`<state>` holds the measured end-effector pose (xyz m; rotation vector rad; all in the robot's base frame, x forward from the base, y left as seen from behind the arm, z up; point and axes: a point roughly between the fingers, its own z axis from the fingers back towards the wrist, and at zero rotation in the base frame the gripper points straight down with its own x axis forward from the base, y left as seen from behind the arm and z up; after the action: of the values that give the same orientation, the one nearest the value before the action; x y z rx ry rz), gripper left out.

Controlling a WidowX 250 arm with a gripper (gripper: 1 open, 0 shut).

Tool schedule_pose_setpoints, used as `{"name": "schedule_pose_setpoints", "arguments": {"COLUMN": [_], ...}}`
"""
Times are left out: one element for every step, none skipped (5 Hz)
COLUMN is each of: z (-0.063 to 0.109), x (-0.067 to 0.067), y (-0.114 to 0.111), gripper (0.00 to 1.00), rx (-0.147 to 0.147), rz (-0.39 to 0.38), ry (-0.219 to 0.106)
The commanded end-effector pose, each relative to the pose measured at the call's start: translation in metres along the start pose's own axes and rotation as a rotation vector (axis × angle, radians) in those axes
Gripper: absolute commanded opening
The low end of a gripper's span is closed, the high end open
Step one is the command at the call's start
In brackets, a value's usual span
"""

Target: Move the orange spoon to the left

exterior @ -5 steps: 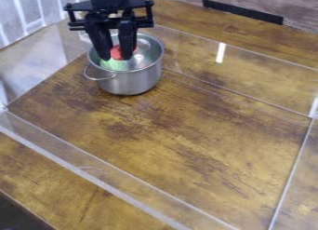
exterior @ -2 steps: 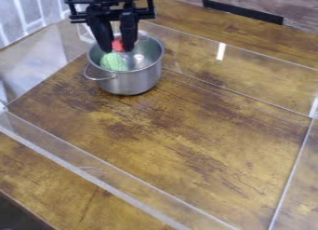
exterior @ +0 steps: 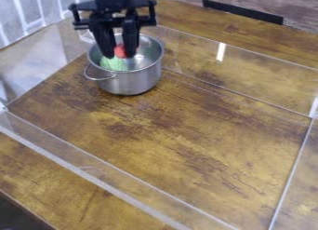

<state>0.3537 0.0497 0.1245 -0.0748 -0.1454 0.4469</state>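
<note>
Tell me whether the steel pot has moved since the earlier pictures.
No, the steel pot stands where it did, shifted no way against the short white mark on the table.

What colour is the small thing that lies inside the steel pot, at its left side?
Pale green, seen in the camera view.

Silvery grey pot (exterior: 125,82), brown wood-grained table (exterior: 187,131), black robot arm (exterior: 114,8), pale green item (exterior: 113,63) and red spot (exterior: 119,52).

Pot (exterior: 125,80) on table (exterior: 174,131), towards the back left, small item (exterior: 114,63) inside (left part).
</note>
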Motion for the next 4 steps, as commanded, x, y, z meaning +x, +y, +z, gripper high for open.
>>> {"name": "schedule_pose_setpoints", "arguments": {"z": [0.023,0.024,0.024,0.032], "x": [0.016,0.016,0.015,0.018], "y": [-0.012,-0.006,0.001,0.009], "gripper": [0.0,0.0,0.0,0.0], "rx": [-0.031,-0.028,-0.022,-0.021], "rz": [-0.016,0.004,0.025,0.02], "ry": [-0.084,-0.086,-0.087,-0.084]}}
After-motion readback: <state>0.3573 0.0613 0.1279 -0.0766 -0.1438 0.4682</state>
